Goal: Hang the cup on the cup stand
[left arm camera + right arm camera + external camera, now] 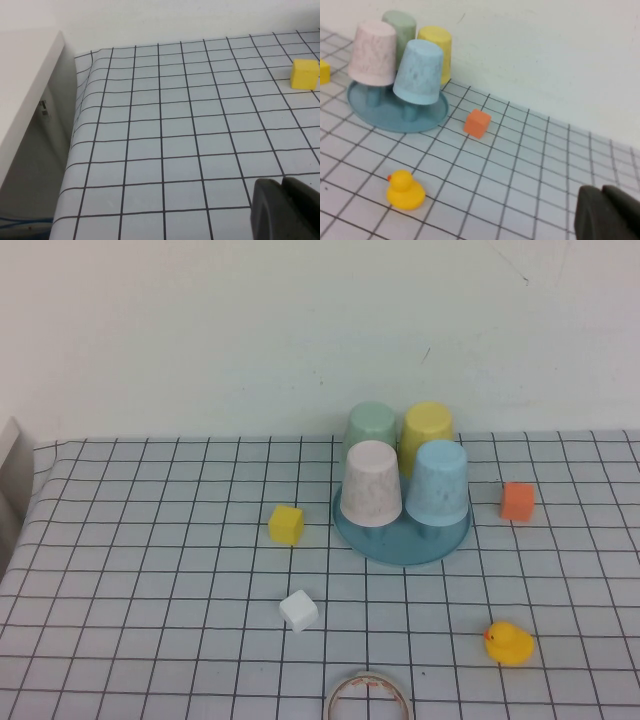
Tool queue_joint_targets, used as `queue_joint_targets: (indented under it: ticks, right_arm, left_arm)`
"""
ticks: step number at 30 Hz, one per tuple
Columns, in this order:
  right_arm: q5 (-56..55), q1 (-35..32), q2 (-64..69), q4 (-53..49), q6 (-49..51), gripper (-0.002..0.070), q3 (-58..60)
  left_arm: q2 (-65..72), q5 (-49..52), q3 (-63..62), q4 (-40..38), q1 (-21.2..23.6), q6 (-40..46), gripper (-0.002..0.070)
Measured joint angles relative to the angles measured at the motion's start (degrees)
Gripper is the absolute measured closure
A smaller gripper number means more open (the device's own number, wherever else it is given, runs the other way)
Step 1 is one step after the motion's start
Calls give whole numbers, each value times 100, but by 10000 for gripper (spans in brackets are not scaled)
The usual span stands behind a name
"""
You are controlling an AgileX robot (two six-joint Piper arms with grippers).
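The light blue cup (438,483) hangs upside down on a peg of the teal cup stand (400,536), at its front right. It also shows in the right wrist view (419,72), above the stand's base (395,112). Three more cups hang there: speckled white-pink (371,483), mint green (371,427) and yellow (426,429). Neither arm shows in the high view. My left gripper (282,186) is shut and empty above the table's left part. My right gripper (601,192) is shut and empty, off to the stand's right, past the orange cube.
A yellow cube (286,524), a white cube (298,610), an orange cube (517,501), a yellow rubber duck (509,643) and a tape roll (368,696) lie on the grid cloth. The table's left edge drops off beside a white panel (25,100).
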Motion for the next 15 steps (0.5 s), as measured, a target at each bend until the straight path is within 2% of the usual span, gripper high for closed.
queue_joint_targets:
  ticks: [7,15]
  right_arm:
    - [-545,-175,0,504,42,678,1141]
    - [-680,-175,0,527,53,678,1218]
  left_arm:
    - [0,0,0,0,0,0,675]
    - [0,0,0,0,0,0,675]
